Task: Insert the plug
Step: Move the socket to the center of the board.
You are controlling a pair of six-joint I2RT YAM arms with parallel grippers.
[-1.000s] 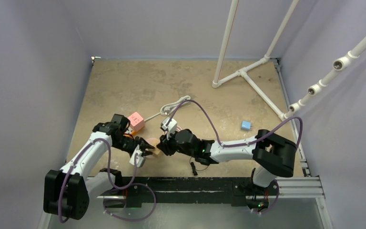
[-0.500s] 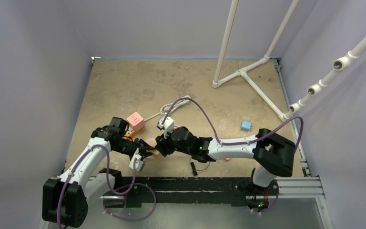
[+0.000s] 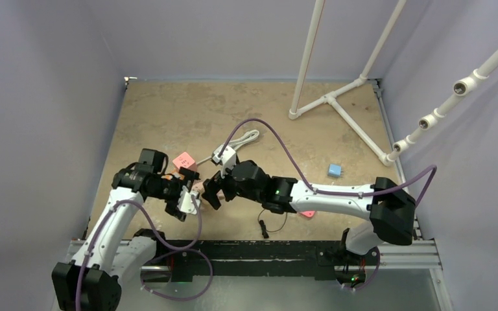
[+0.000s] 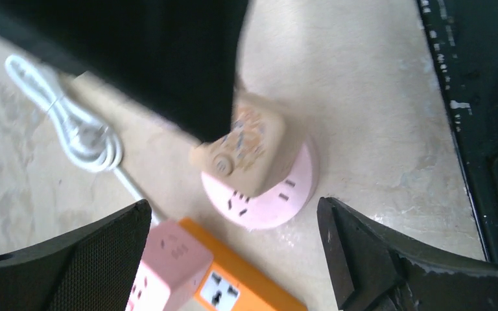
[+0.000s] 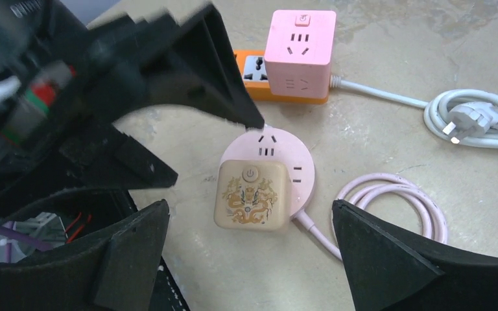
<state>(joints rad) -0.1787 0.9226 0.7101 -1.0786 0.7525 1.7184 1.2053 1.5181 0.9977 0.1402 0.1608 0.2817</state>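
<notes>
Beige desk (image 3: 168, 110), cream plug (image 5: 253, 194) sitting on the pink socket (image 5: 298, 162)
Both released; plug's dead centre ahead of the right pincer (image 5: 249, 207), left pincer (image 4: 233, 206) just beside it.

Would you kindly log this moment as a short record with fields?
plug: beige cube, sitting on pink round socket
left end effector: open, close to round socket
right end effector: open, plug framed between its fingers
nearby: pink cube socket on orange strip; coiled white cable
</notes>
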